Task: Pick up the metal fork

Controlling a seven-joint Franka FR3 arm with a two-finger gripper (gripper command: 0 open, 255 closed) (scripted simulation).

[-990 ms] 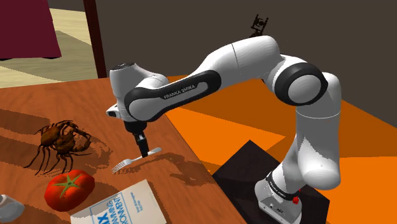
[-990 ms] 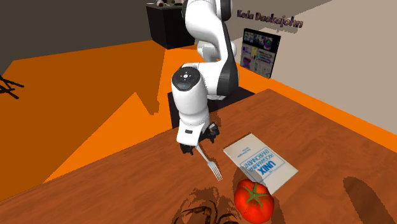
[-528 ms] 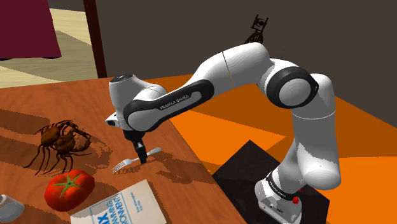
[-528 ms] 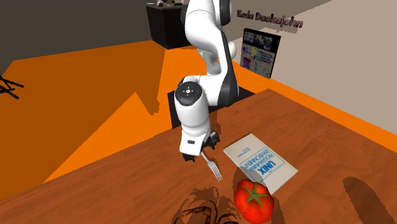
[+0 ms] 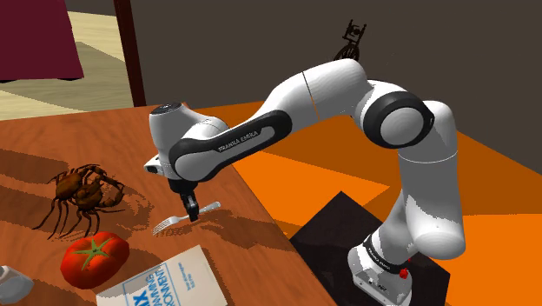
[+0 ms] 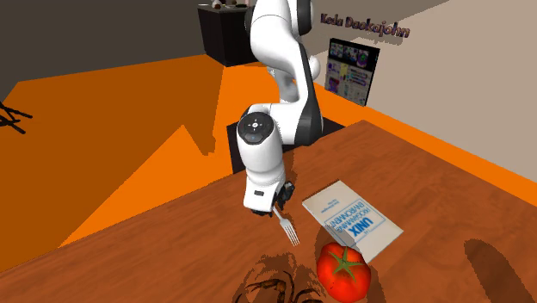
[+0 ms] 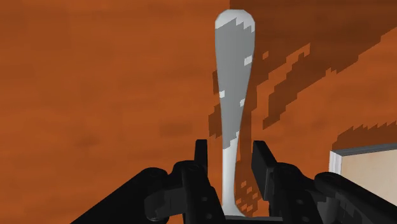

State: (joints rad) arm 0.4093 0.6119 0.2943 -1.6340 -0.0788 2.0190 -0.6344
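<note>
Sprawling crab (image 5: 82, 193): far left on the brown wooden table (image 5: 35, 143), dark legs spread, well apart from the action.
Tomato (image 5: 94, 259): red with a green cap, sitting just nearer than the crab.
Book (image 5: 169, 280): white cover, blue lettering, flat at the near edge, right of the tomato.
Fork (image 5: 174, 223): here's the target. It is grey and lies flat on the table just beyond the book, tines pointing left toward the tomato, handle running right.
Fork, second exterior view (image 6: 290, 229): it lies beside the book's (image 6: 351, 219) corner, tines aimed at the tomato (image 6: 344, 268).
Gripper (image 5: 191, 210): right down at the tabletop, pointing straight down over the fork's handle.
Gripper, wrist view (image 7: 231, 149): the handle (image 7: 230, 70) runs straight out from between the two black fingers (image 7: 202, 156).
Pincer state: parted, one finger on each side of the handle, brown table showing between each finger and the fork. Nothing clasped.
Arm (image 5: 330, 87): white with dark joints, arching over from the right and bending down to the fork.
Stand (image 5: 343, 228): black box on the orange floor (image 5: 304, 174), far right.
</note>
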